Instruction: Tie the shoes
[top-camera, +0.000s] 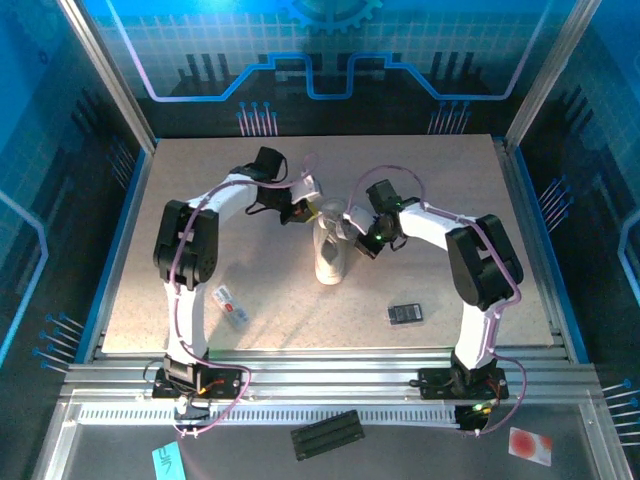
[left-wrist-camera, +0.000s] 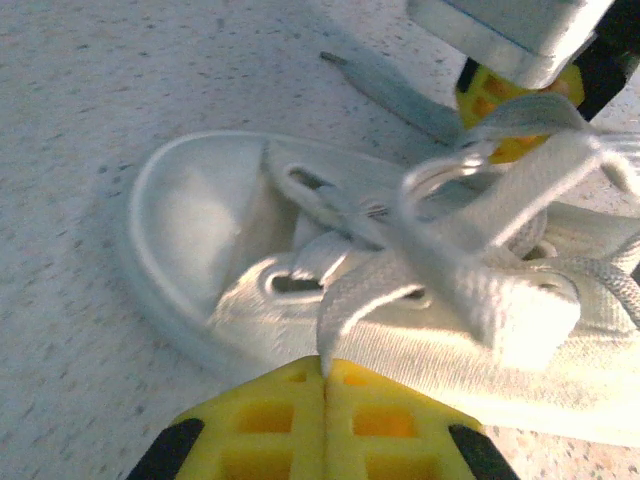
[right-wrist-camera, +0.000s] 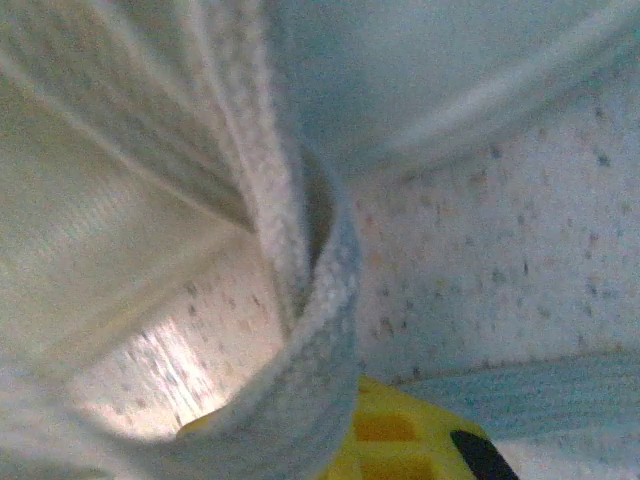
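The sneaker (top-camera: 331, 252) is set mid-desk (top-camera: 200, 180). One lace (left-wrist-camera: 345, 300) is pinched by the closed left fingers (left-wrist-camera: 265, 420), and a lace loop (right-wrist-camera: 320, 330) by the closed right fingers (right-wrist-camera: 395, 430). The knot is judged half-formed; next, both strands must be drawn apart evenly.

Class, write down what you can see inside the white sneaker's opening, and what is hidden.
Inside the sneaker only bare dark grey lining shows; nothing lies in it. Farther forward, the crossed laces cover the inside, so the toe end cannot be seen.
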